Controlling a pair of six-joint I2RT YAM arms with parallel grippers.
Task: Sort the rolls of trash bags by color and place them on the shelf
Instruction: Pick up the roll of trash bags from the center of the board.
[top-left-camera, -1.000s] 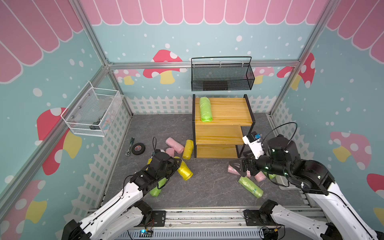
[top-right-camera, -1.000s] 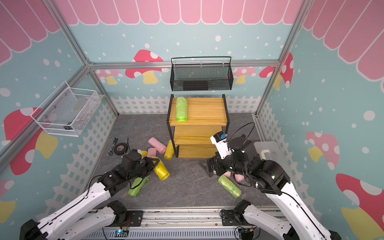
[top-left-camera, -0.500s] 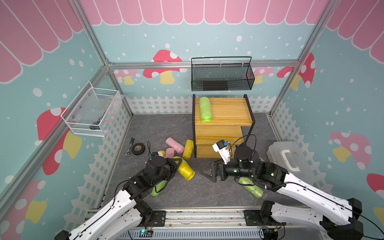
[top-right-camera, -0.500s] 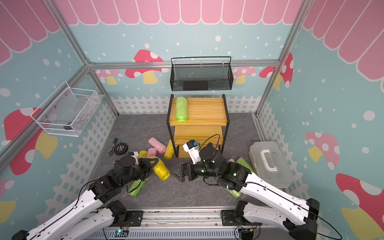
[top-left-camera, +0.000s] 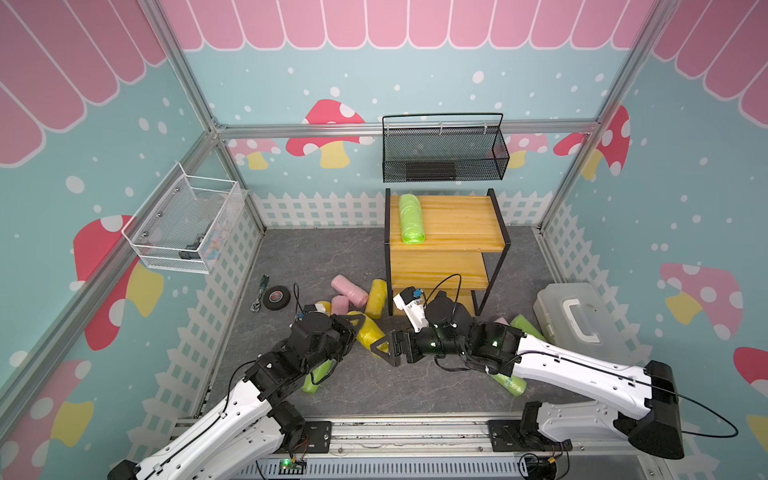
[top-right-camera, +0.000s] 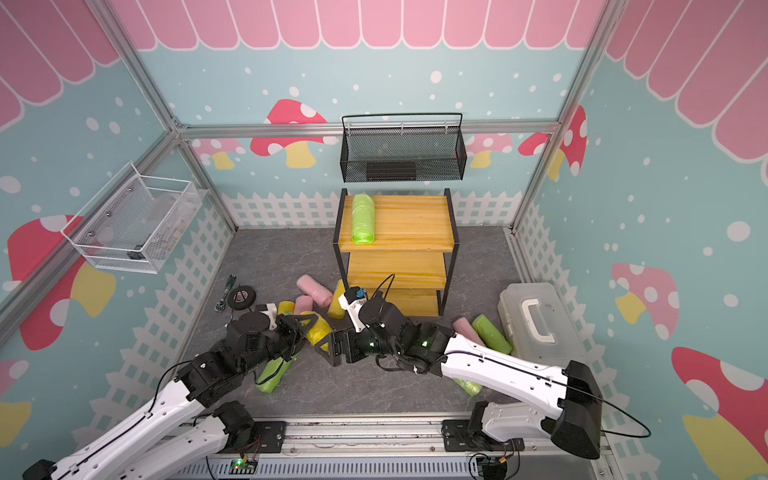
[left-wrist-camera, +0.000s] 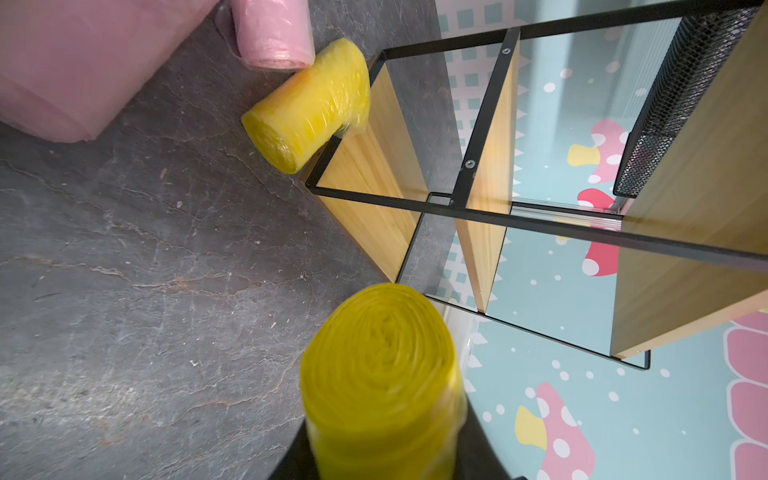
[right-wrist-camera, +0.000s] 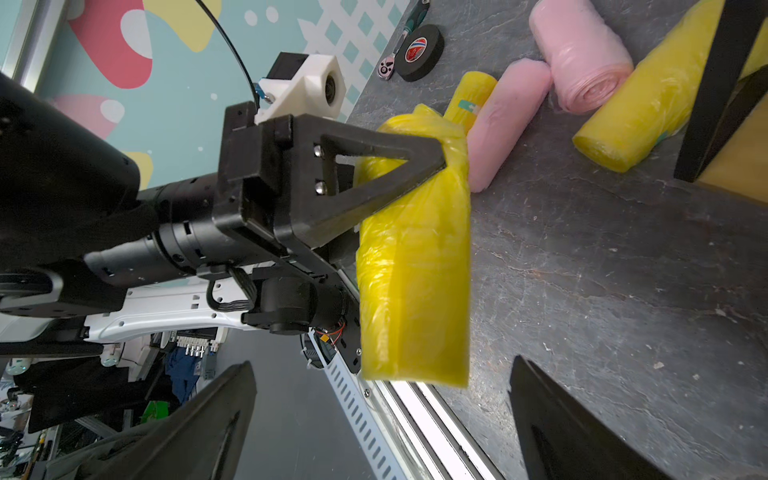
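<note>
Near centre, just left of the shelf (top-left-camera: 453, 224) foot: left fingers (right-wrist-camera: 424, 164) clenched on one end of a yellow roll (right-wrist-camera: 415, 270), off the counter (top-left-camera: 332, 257). Right fingers (right-wrist-camera: 561, 428) spread wide, facing its free end, no contact. Looks like a handover. I'd straddle the free half, clamp, then release left. Green roll (top-left-camera: 410, 218) has the top board, so yellow goes lower.

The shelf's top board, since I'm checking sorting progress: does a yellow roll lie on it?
No, only a lime green roll lies on the top board of the shelf.
</note>
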